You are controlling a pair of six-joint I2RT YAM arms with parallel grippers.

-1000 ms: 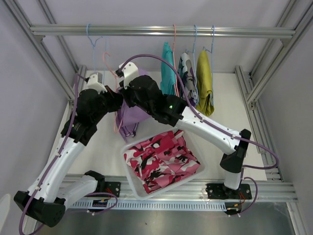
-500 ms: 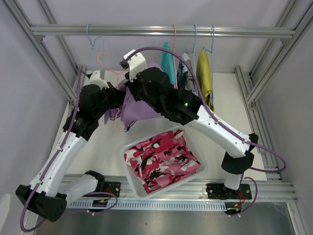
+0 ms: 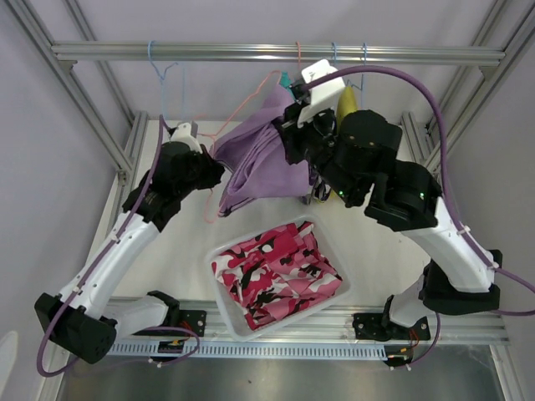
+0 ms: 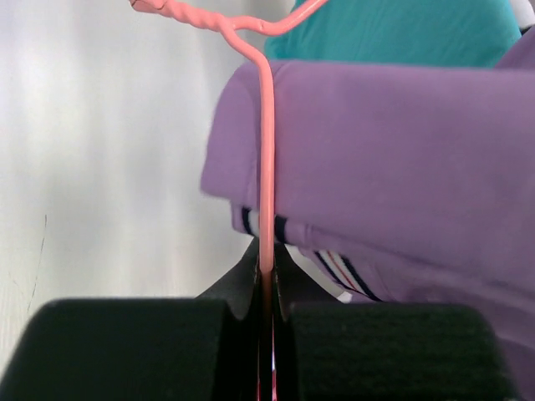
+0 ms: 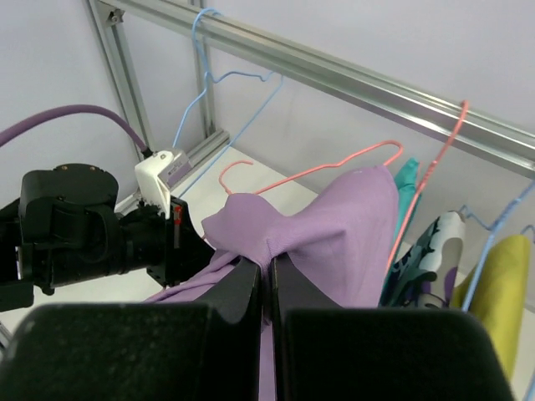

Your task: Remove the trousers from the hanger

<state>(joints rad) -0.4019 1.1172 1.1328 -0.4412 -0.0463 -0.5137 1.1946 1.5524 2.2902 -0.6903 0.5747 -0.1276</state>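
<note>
The lilac trousers (image 3: 267, 154) (image 5: 334, 225) hang stretched over a pink wire hanger (image 3: 242, 104) (image 4: 266, 167) that is off the rail and tilted. My left gripper (image 3: 211, 171) (image 4: 266, 271) is shut on the hanger's wire at its left end. My right gripper (image 3: 291, 134) (image 5: 267, 266) is shut on a pinch of the lilac cloth, held high near the rail. In the left wrist view the lilac trousers (image 4: 401, 167) show striped side bands. Teal trousers (image 5: 407, 180), camouflage trousers (image 5: 435, 242) and mustard trousers (image 5: 501, 284) hang at the right. Pink camouflage trousers (image 3: 280, 271) lie in the bin.
A white bin (image 3: 219, 288) sits at the table's front middle. An empty blue hanger (image 3: 163, 79) (image 5: 221, 79) hangs on the aluminium rail (image 3: 251, 53) at the left. Frame posts stand along both sides.
My right arm has swung up and to the right, dragging the lilac trousers along the hanger. The left gripper kept its hold and the hanger tipped toward the left.
</note>
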